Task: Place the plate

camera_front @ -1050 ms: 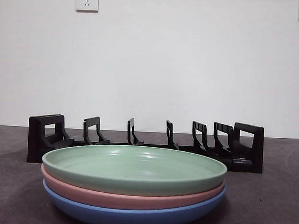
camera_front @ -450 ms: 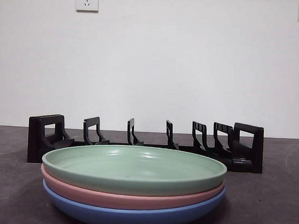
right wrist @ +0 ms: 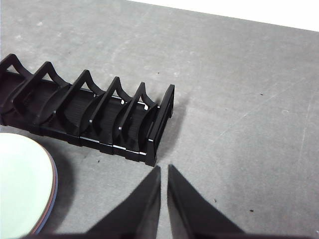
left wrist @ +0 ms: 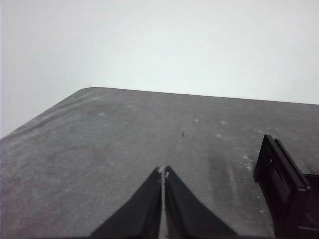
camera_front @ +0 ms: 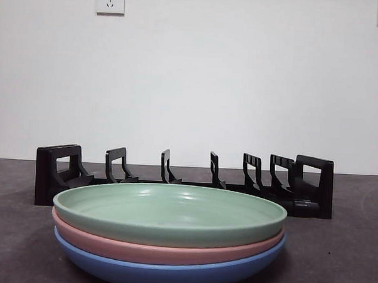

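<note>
Left gripper [left wrist: 163, 172]: pressed together, idle. Green plate [camera_front: 170, 213]: 6 o'clock of the black dish rack [camera_front: 184, 179], atop pink plate [camera_front: 165, 248] and blue plate [camera_front: 167, 272]. Right gripper [right wrist: 163, 168]: closed, beside the rack's end. Step: pre-grasp; next, spread and seize the green rim.

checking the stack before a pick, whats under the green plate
A pink plate lies directly under the green plate, with a blue plate at the bottom. Only their rims show; their insides are covered.
</note>
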Action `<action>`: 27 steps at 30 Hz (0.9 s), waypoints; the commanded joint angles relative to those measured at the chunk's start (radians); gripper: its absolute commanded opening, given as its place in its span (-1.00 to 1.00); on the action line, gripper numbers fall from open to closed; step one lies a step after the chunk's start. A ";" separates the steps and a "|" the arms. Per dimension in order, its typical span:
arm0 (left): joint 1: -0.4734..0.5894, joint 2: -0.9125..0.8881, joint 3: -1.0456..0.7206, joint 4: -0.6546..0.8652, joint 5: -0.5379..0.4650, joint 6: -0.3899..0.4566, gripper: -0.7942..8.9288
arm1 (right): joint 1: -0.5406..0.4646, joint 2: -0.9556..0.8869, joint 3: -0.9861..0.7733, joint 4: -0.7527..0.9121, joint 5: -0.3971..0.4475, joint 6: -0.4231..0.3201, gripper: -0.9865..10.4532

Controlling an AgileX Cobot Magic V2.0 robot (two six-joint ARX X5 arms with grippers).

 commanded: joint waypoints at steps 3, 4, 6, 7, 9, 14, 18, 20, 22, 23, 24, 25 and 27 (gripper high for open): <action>0.000 0.001 -0.019 0.010 0.001 -0.003 -0.82 | 0.005 0.003 0.010 0.009 0.002 0.001 -0.79; 0.000 0.001 -0.019 0.010 0.001 -0.003 -0.82 | 0.003 0.002 0.010 0.010 0.007 -0.037 -0.79; 0.000 0.001 -0.019 0.010 0.001 -0.003 -0.82 | -0.004 -0.022 -0.019 0.034 0.027 -0.051 -0.79; 0.000 0.001 -0.019 0.010 0.002 -0.003 -0.82 | -0.009 -0.050 -0.056 0.066 0.047 -0.053 -0.79; 0.000 0.001 -0.019 0.010 0.001 -0.003 -0.82 | -0.024 -0.121 -0.161 0.159 0.072 -0.043 -0.79; 0.000 0.001 -0.019 0.010 0.001 -0.003 -0.82 | -0.053 -0.351 -0.506 0.455 0.105 0.006 -0.79; 0.000 0.001 -0.019 0.010 0.001 -0.003 -0.82 | -0.062 -0.509 -0.700 0.546 0.114 0.015 -0.79; 0.000 0.001 -0.019 0.010 0.001 -0.003 -0.82 | -0.074 -0.572 -0.768 0.577 0.114 0.021 -0.79; 0.001 0.001 -0.019 0.011 0.001 -0.003 -0.82 | -0.089 -0.591 -0.783 0.548 0.114 0.033 -0.79; 0.001 0.001 -0.019 0.009 0.000 -0.003 -0.82 | -0.099 -0.592 -0.783 0.534 0.114 0.034 -0.79; 0.001 0.001 -0.019 0.010 0.000 -0.003 -0.82 | -0.104 -0.592 -0.783 0.529 0.115 0.034 -0.79; 0.000 0.001 -0.019 0.010 0.001 -0.003 -0.82 | -0.107 -0.592 -0.783 0.529 0.115 0.033 -0.79; 0.000 0.001 -0.019 0.010 0.001 -0.003 -0.82 | -0.110 -0.592 -0.783 0.529 0.115 0.033 -0.79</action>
